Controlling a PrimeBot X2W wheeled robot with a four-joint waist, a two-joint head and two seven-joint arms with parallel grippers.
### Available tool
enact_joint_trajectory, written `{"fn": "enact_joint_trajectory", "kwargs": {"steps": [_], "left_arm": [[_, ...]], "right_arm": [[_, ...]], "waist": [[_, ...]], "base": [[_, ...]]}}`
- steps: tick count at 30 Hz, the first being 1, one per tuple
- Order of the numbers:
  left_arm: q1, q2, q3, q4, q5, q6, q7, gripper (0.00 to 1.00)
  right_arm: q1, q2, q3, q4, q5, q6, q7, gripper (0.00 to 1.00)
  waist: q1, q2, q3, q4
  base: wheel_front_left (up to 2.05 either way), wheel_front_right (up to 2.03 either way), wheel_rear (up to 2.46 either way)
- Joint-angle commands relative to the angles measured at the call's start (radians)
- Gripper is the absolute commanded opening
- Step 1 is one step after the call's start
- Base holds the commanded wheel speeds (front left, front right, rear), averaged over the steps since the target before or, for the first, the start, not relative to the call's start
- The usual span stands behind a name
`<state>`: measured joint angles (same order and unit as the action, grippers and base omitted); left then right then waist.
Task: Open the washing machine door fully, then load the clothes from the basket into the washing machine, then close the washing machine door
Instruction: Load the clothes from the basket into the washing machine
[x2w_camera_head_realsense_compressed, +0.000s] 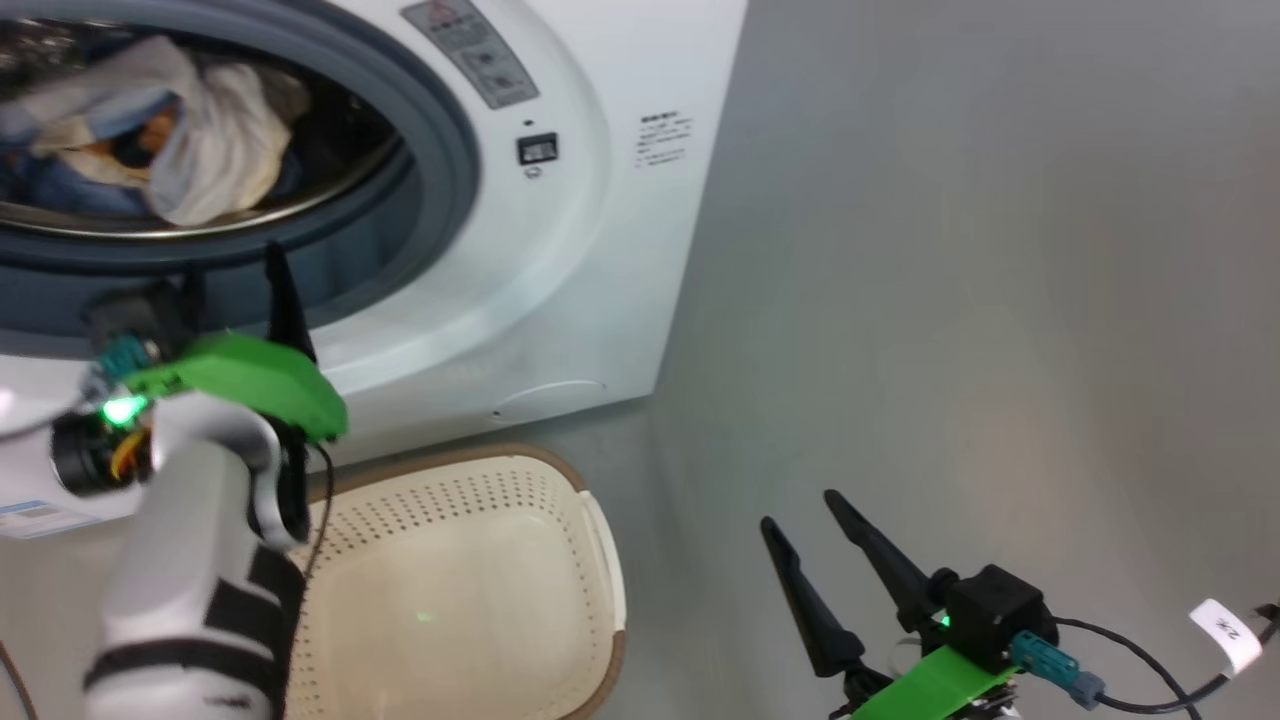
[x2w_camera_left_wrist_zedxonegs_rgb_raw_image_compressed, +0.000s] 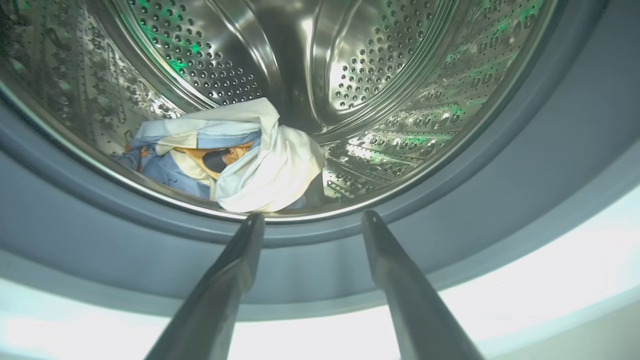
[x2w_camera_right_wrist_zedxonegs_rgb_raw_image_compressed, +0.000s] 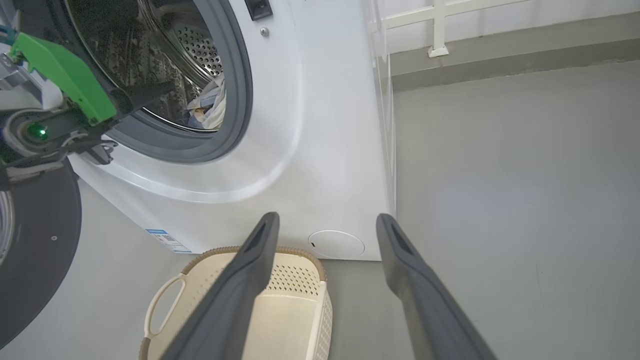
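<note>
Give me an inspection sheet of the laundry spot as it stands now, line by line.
Surface: smooth grey floor.
Job's things: clothes lie in the drum of the washer; basket stands before it, no clothes seen inside; door swung open.
Clutter: nothing seen.
Pincers: left pincer open at the drum mouth, holding nothing; right pincer open, near the basket, holding nothing.
Cables: black cable with a white tag by the right wrist.
Surroundings: white railing beyond the washer.
</note>
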<state>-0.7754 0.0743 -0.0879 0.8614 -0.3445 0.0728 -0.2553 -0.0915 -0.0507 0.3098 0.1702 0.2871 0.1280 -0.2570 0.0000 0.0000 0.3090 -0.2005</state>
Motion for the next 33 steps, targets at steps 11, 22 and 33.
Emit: {"fn": "enact_joint_trajectory", "kwargs": {"steps": [11, 22, 33], "left_arm": [[0.285, -0.02, -0.005, -0.211, 0.026, -0.052, -0.006, 1.0], [0.509, -0.024, -0.082, -0.399, -0.032, -0.007, -0.006, 1.0], [0.738, -0.024, -0.057, -0.602, -0.034, 0.044, -0.006, 1.0]], "right_arm": [[0.061, 0.001, -0.06, -0.035, -0.031, 0.003, -0.005, 1.0], [0.101, 0.0, -0.086, -0.04, -0.049, 0.003, -0.005, 1.0], [0.135, -0.037, -0.098, -0.056, -0.063, 0.003, -0.005, 1.0]], "waist": [[0.0, 0.0, -0.14, 0.133], [0.0, 0.0, -0.217, 0.157], [0.0, 0.0, -0.277, 0.159]], "base": [[0.0, 0.0, 0.0], [0.0, 0.0, 0.0], [0.0, 0.0, 0.0]]}}
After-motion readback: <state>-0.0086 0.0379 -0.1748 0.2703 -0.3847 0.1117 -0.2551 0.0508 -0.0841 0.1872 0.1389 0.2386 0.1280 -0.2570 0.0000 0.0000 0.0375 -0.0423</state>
